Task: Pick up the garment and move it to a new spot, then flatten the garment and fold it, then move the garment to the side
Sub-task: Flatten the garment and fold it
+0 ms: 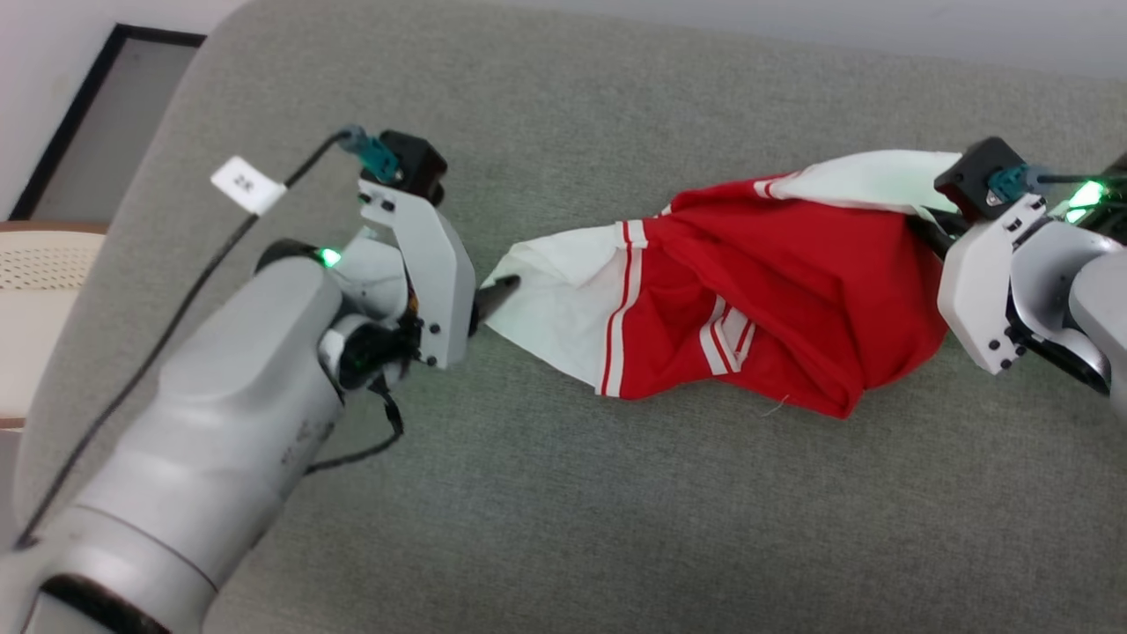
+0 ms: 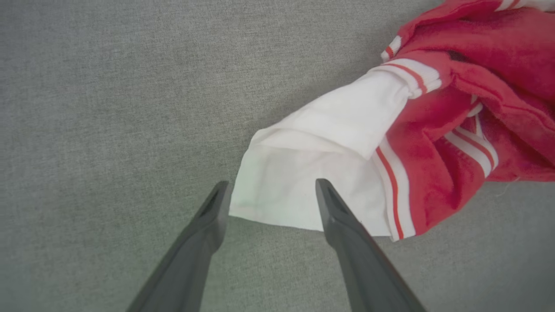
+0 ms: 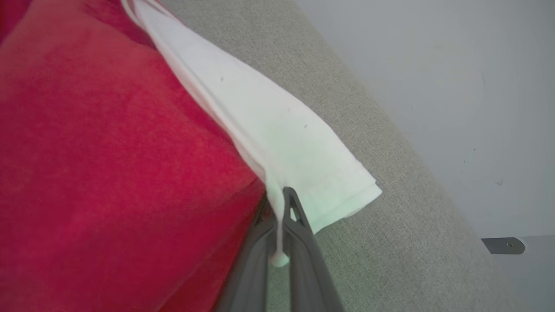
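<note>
T-shirt: The red T-shirt (image 1: pixel 775 291) is lying bunched up on the grey cloth-covered table (image 1: pixel 528 493). It is sitting on the table's right half, nearer the far edge than the near edge.

Sleeves: One white sleeve (image 2: pixel 312 143) is pointing toward the table's left edge. The other white sleeve (image 3: pixel 277 130) is reaching toward the far right edge.

Left gripper: The left gripper (image 2: pixel 271 186) is reaching in low over the table. Its two dark fingers are spread wide apart, one on each side of the sleeve's open end. They are not squeezing anything yet.

Right gripper: The right gripper (image 3: pixel 284 203) is pinching a thin fold of the other sleeve. Its fingers are pressed together on the cloth.

Why like this: It looks like each arm is taking one sleeve. With a grip at both ends, the shirt could be lifted, carried and pulled out flat.

Step in hand: The robot seems to be getting ready to grab, so the job is only starting. No flattening or folding is showing yet.

What could go wrong: The left fingers may be closing on only the top layer, and the soft sleeve could slip out.
</note>
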